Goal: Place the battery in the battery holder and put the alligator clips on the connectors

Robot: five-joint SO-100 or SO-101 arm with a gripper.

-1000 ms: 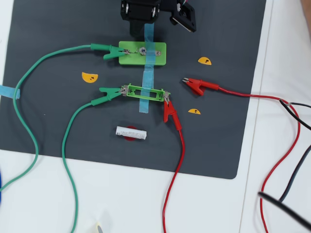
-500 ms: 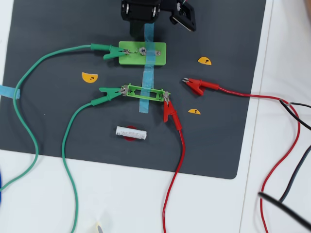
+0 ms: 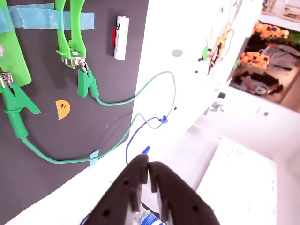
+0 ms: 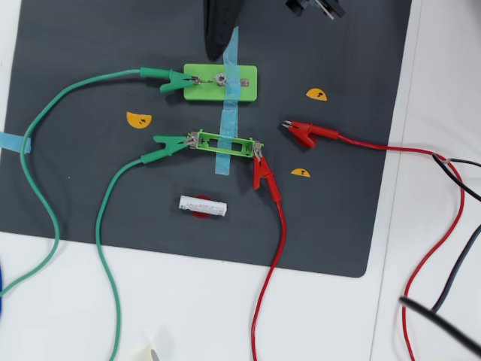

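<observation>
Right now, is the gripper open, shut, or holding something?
Gripper: shut, fingertips together, holding nothing; it hangs over the white table edge in the wrist view.

Wrist view only. Black jaws (image 3: 149, 174) at bottom centre, tips together, nothing between them, over white surface (image 3: 187, 93) off mat edge. Landmark: dark mat (image 3: 108, 79), filling left part of view. On mat: white battery (image 3: 121, 37) near mat's right edge, lying on red spot. Left of battery: battery holder (image 3: 70, 33), green alligator clip (image 3: 86, 82) biting its metal tab. Farther left: second green clip (image 3: 16, 110) on light-green block (image 3: 11, 56). Orange sticker (image 3: 62, 108) between both clips. Green wires run off mat onto surface.
</observation>
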